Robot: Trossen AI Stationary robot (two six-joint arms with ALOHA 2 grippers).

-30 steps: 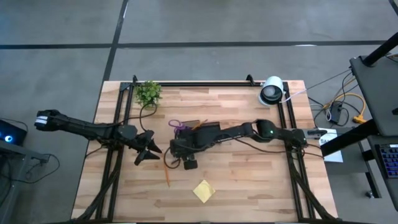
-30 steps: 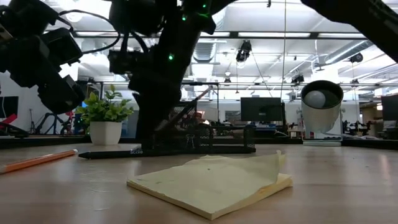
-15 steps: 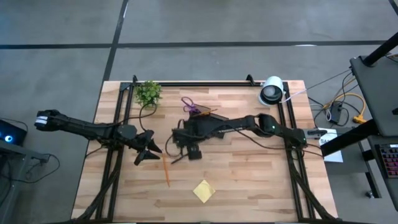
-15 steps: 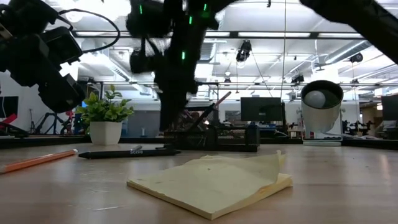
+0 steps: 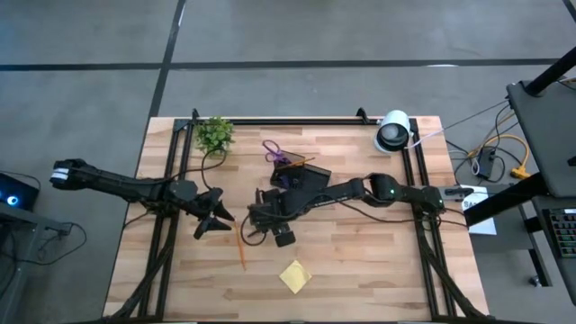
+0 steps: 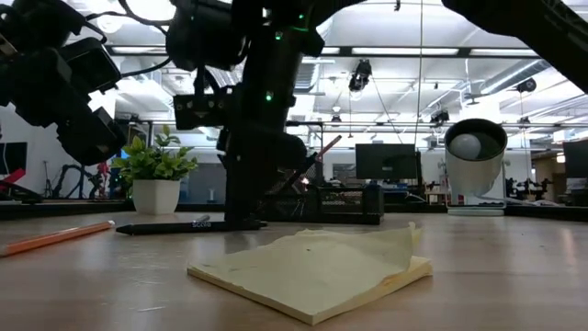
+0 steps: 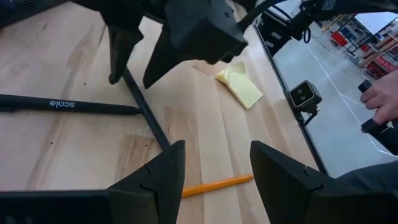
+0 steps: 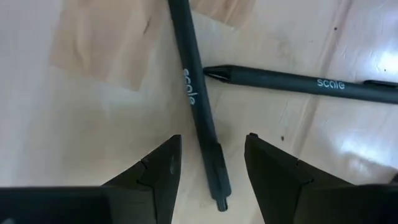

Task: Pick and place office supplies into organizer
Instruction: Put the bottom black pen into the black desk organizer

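My right gripper [image 8: 212,138] is open and low over the table, its fingers on either side of a dark pen [image 8: 198,106]; a second dark pen's tip touches that pen's side. In the high view this gripper [image 5: 257,225] is just near-left of the black organizer [image 5: 304,180], with the purple-handled scissors [image 5: 277,151] at its far-left corner. The orange pencil [image 5: 240,249] and yellow sticky-note pad [image 5: 294,274] lie flat nearer the near edge. My left gripper [image 5: 216,223] waits open to the left, above the table. No markers show.
A small green plant [image 5: 214,133] stands at the far-left corner and a round white-and-black device [image 5: 393,132] at the far-right corner. A black frame rail [image 5: 297,121] runs along the far edge. A person's hand [image 7: 380,99] shows beyond the table.
My right gripper swung toward the far edge, then came back toward the near-left and down over the two pens. The organizer and the scissors beside it now stand farther toward the far edge than a second ago.
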